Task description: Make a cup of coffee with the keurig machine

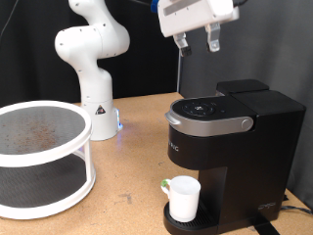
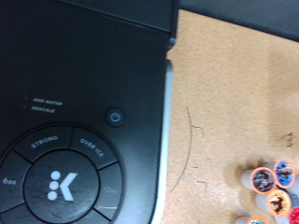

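The keurig machine [image 1: 230, 137] stands on the wooden table at the exterior view's right, black, with its lid down. The white cup [image 1: 183, 199] stands upright on the round drip tray under the spout; a small green thing touches its left side. My gripper [image 1: 197, 41] hangs high above the machine's button panel [image 1: 205, 110], fingers apart and nothing between them. The wrist view looks straight down on the machine top [image 2: 84, 84] with its round K button [image 2: 61, 185] and power button [image 2: 115, 118]. The fingers do not show in that view.
A white two-tier round rack [image 1: 39, 157] stands at the exterior view's left. The arm's white base [image 1: 93, 69] is at the back. Several coloured coffee pods [image 2: 271, 187] lie on the wooden table [image 2: 234, 103] beside the machine.
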Available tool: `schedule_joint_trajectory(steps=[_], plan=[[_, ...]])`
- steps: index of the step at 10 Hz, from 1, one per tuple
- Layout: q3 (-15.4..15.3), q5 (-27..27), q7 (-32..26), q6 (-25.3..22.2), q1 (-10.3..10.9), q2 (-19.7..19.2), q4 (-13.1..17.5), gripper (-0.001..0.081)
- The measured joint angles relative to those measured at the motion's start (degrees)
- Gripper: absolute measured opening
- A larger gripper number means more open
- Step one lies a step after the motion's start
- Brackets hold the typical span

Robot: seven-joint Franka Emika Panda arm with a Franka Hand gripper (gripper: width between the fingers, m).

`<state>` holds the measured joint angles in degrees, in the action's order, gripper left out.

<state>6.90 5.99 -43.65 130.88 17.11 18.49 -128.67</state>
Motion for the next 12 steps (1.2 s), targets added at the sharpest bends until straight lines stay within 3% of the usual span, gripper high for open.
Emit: schedule_joint_trajectory(steps=[10, 11, 12], plan=[[0.06, 2.84, -0.79, 2.52, 0.05, -4.77, -1.49, 0.0794], [0.06, 2.84, -0.79, 2.55, 0.05, -5.36, -1.71, 0.0626], [0.06, 2.84, -0.79, 2.60, 0.05, -5.94, -1.79, 0.0626]])
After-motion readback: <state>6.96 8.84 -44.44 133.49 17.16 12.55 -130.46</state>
